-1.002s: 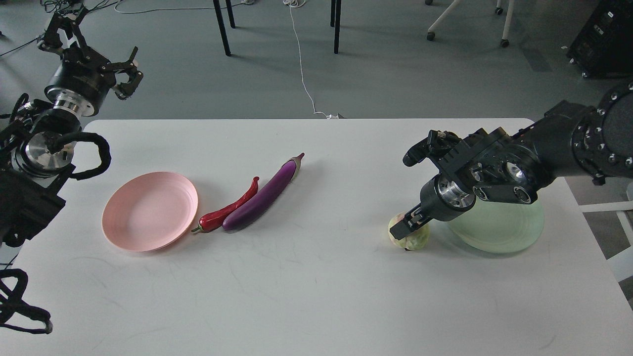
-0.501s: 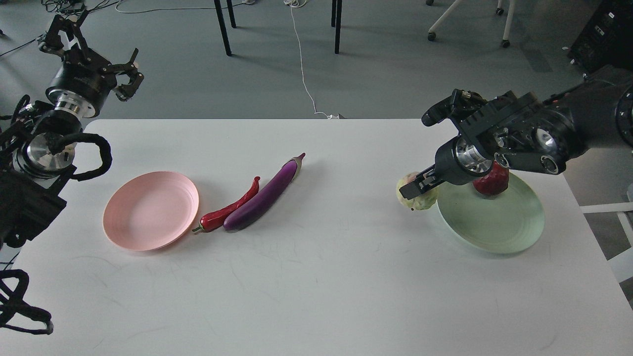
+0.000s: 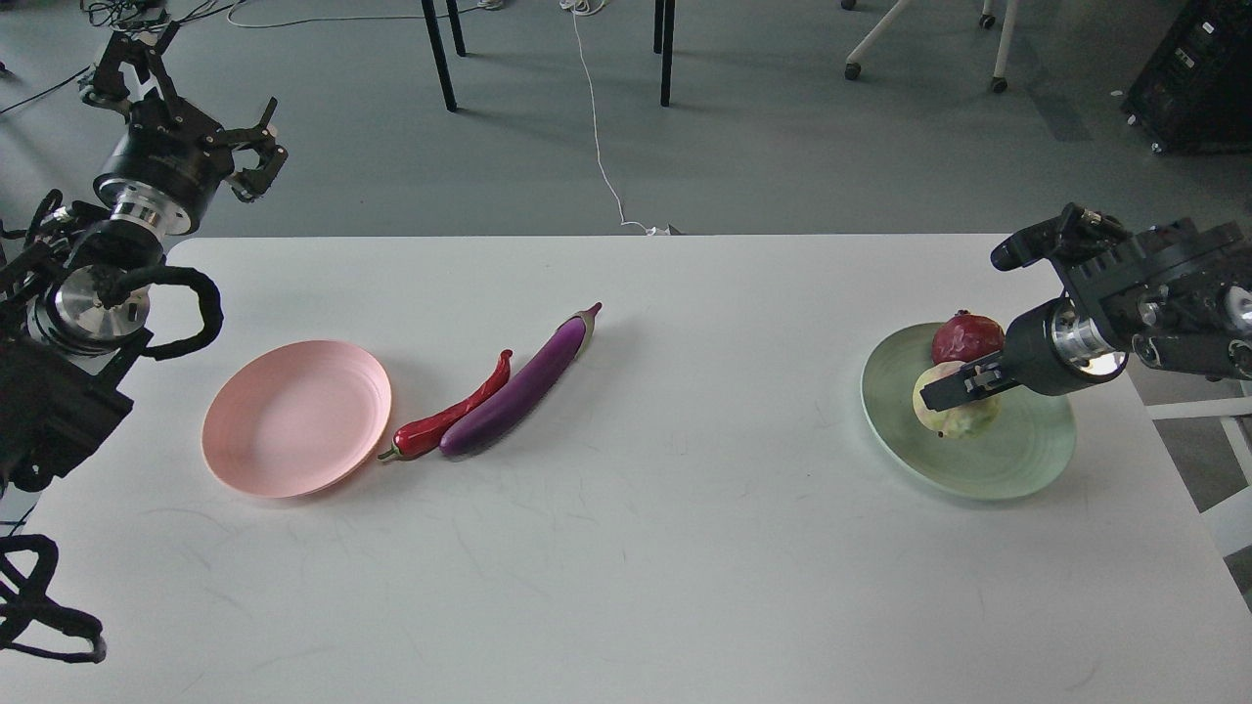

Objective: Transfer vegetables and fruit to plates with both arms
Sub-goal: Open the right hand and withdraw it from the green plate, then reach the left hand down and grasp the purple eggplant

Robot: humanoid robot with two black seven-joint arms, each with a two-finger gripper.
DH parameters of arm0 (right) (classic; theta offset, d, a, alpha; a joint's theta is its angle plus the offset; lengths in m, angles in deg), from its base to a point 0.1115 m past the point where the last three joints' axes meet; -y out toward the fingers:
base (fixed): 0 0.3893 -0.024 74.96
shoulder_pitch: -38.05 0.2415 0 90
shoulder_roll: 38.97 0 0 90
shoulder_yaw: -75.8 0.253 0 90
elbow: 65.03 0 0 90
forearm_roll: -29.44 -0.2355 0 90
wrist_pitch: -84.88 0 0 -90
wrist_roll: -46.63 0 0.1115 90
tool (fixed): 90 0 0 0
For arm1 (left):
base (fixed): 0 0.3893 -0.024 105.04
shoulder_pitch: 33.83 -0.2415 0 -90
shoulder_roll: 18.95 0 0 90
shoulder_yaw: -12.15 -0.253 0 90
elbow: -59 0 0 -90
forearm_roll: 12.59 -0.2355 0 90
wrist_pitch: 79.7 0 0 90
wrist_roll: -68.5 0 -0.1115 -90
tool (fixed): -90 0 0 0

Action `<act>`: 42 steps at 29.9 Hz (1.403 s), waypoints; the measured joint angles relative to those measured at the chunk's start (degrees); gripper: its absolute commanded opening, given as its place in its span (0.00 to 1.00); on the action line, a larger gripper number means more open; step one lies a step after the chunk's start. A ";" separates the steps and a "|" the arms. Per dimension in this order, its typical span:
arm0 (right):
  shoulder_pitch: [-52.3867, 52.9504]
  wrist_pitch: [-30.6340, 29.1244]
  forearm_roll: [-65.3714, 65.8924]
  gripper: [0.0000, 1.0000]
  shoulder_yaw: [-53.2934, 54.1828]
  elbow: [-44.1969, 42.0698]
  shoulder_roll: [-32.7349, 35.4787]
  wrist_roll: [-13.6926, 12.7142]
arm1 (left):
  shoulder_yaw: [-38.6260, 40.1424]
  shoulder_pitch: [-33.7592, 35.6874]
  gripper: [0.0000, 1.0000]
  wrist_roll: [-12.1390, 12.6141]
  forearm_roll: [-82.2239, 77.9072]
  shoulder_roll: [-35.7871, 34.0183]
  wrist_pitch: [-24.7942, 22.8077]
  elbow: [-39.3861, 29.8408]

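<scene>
Nearest you lies the bare front of the white table [image 3: 626,587], scuffed with faint grey marks. At its left edge a black cable loop [image 3: 44,611] from your left arm hangs into view.

Further in, you have two plates. The pale pink plate [image 3: 296,418] on your left holds nothing. Just beside its right rim lies the red chili pepper [image 3: 452,411], its green stem end almost touching the plate, and the purple eggplant [image 3: 523,383] lies alongside the chili, touching it near the lower ends, its pale stem cap pointing away from you. Both vegetables rest on the table, not on a plate.

On your right, the pale mint green plate [image 3: 1017,464] holds both fruits. The yellow-green peach [image 3: 954,416] sits over the plate's middle-left, and the dark red pomegranate [image 3: 966,337] sits just behind it at the far rim, the two near or touching. Your right gripper [image 3: 963,384] reaches in from the right edge and its fingers are closed across the top of the peach; you cannot tell from here whether the peach rests on the plate or hangs just above it.

Your left gripper [image 3: 249,147] is held up beyond the table's far left corner, over the floor, well apart from everything on the table. Its clawed fingers are spread and grasp nothing.

Behind the table, a white cable [image 3: 599,137] runs across the grey floor between dark table legs [image 3: 440,54]. No writing or labels can be read anywhere.
</scene>
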 measured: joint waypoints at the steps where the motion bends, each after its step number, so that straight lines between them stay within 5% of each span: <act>1: -0.41 0.60 -0.04 0.85 0.00 0.00 0.06 -0.03 | -0.03 0.00 0.98 0.01 0.00 0.00 0.00 0.02; 3: -0.89 1.41 -0.26 0.93 0.02 0.01 0.10 -0.05 | -0.08 0.00 0.98 0.01 0.00 0.05 0.00 0.06; 16: -0.54 2.47 -1.32 0.96 5.76 0.07 3.24 0.05 | -0.26 0.55 0.98 0.34 -0.11 0.30 -0.25 0.03; 26: -2.12 2.91 -12.67 0.96 31.72 -0.69 13.93 0.03 | -3.83 3.71 0.98 0.92 -16.65 -0.21 -1.72 -0.27; 31: -12.60 3.18 -13.28 0.97 51.04 -1.01 19.05 0.18 | -4.50 6.39 0.98 0.74 -30.18 0.18 -1.74 -1.69; 42: -42.76 3.34 -13.98 0.98 91.20 -1.63 21.56 0.48 | -6.61 6.27 0.98 0.17 -63.25 -4.85 -1.72 -26.50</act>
